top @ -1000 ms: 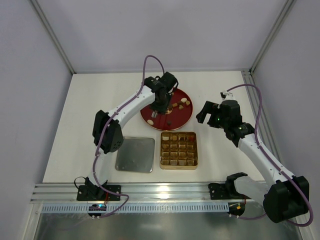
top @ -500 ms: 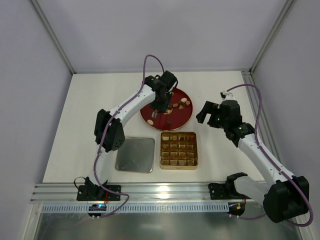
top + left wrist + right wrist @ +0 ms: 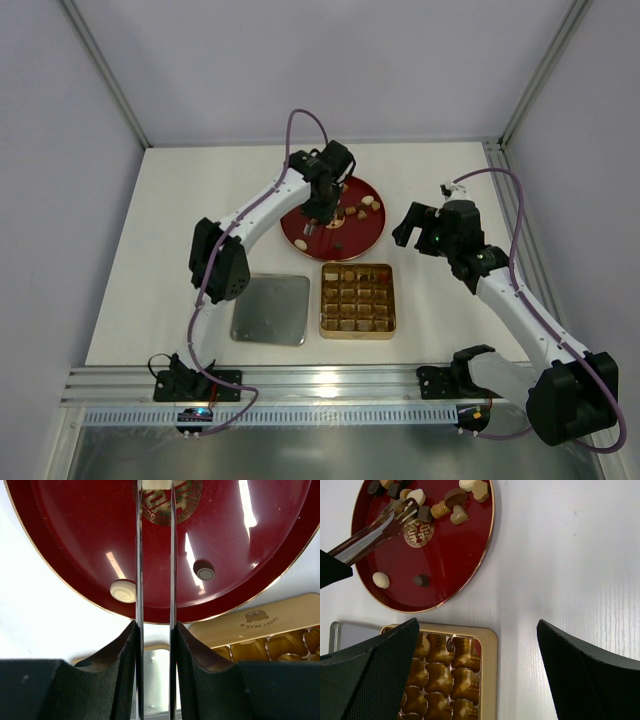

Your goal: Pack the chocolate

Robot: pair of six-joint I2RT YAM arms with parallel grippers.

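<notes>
Chocolate piece (image 3: 156, 484) sits between your tongs (image 3: 138, 555) tips; left gripper (image 3: 155, 625) clenches tongs to pinch it; right gripper (image 3: 477, 625) gapes, idle

Gold tin (image 3: 292, 611) — perhaps "SWEET BEAR".

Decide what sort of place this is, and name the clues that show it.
Probably a robotics lab test cell: blank walls in a metal frame enclose the table, two robot arms are bolted to a rail at its edge, with a red plate and gold tin staged between them.
</notes>
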